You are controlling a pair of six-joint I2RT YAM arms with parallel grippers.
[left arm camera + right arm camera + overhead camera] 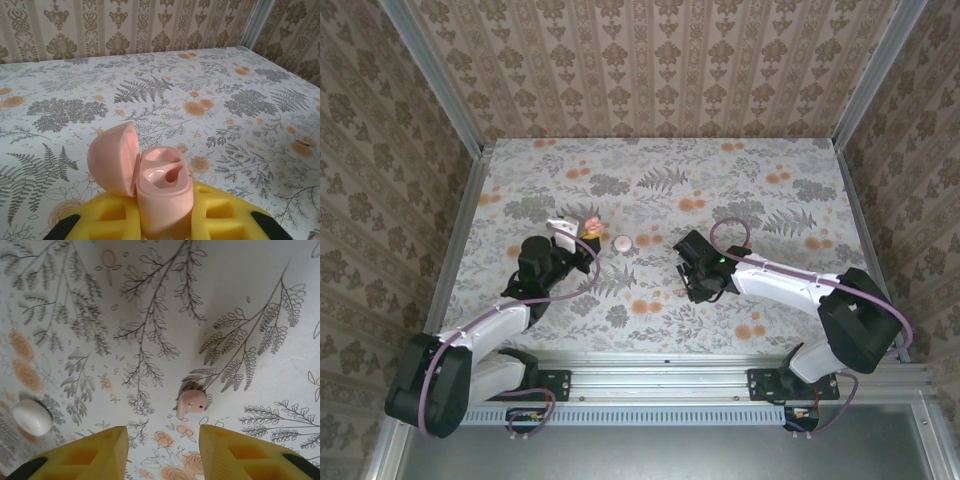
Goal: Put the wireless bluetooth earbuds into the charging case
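The pink charging case [162, 192] stands upright between my left gripper's [165, 227] yellow fingers, which are shut on its lower body. Its lid [112, 157] is swung open to the left and both wells look empty. From above, the left gripper [578, 236] holds the case [591, 221] left of the table's middle. A pale pink earbud [191, 401] lies on the floral tablecloth just ahead of my right gripper [164, 434]. That gripper is open, hovers low with nothing between its fingers, and sits right of centre in the top view [688, 282].
A small whitish oval piece [31, 417] lies on the cloth to the left of the right gripper; from above it is a round disc [620, 241] between the two grippers. Patterned walls and metal rails [460, 215] enclose the table.
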